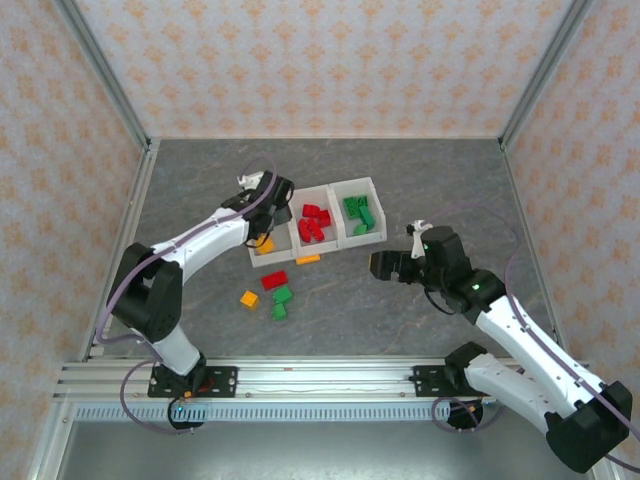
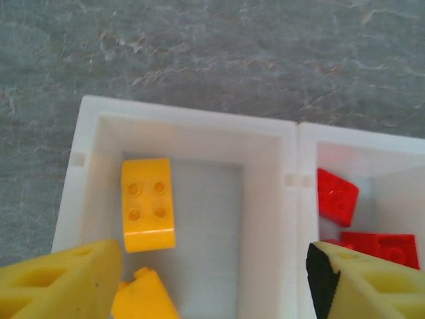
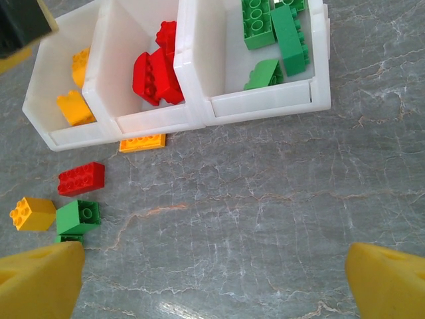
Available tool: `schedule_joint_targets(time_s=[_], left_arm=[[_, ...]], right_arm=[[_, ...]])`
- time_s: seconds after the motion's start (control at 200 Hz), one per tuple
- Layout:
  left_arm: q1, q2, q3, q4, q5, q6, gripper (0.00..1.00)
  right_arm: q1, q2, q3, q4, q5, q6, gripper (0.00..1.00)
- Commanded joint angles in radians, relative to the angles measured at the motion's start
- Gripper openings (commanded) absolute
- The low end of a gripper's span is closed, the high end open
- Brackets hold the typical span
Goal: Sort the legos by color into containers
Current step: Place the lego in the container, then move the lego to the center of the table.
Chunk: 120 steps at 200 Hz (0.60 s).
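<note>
Three joined white containers (image 1: 337,222) stand mid-table. The left one (image 2: 265,199) holds two yellow legos (image 2: 147,203) (image 2: 143,296), the middle one red legos (image 3: 156,70), the right one green legos (image 3: 275,33). My left gripper (image 2: 212,286) hovers open over the left bin with nothing between its fingers. In front of the bins lie a flat orange plate (image 3: 142,142), a red brick (image 3: 81,178), a yellow brick (image 3: 32,213) and two green bricks (image 3: 78,216). My right gripper (image 3: 216,286) hangs open over bare table, right of these loose bricks.
Patterned walls with metal corner posts (image 1: 110,80) enclose the grey marbled tabletop (image 1: 420,170). A metal rail (image 1: 320,378) carrying both arm bases runs along the near edge. The right arm (image 1: 500,320) reaches in from the lower right.
</note>
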Motion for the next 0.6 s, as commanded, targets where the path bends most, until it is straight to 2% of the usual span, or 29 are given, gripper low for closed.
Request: schedule_joint_targets(time_s=[0.0,0.085,0.16,0.325,0.46,0.596], left_arm=[[0.012,-0.05,-0.001,0.036,0.042,0.038,0.81],[0.006,-0.102,-0.052,0.062,0.09,0.047,0.86],[-0.007,-0.148,-0.109,0.063,0.099,0.031,0.99],[-0.052,-0.21,-0.221,0.005,0.13,-0.006,0.99],[-0.173,-0.267,-0.3,0.012,0.107,-0.061,0.99],[-0.278,-0.28,-0.334,0.06,0.135,-0.119,0.95]], right_arm=[[0.004,0.002,-0.011,0.021,0.015,0.008,1.0],[0.005,0.004,-0.011,0.023,0.016,0.009,1.0],[0.006,0.004,-0.011,0.021,0.021,0.01,1.0],[0.006,-0.005,-0.011,0.021,0.027,0.012,1.0],[0.006,-0.004,-0.011,0.023,0.029,0.012,1.0],[0.006,-0.007,-0.008,0.02,0.024,0.01,1.0]])
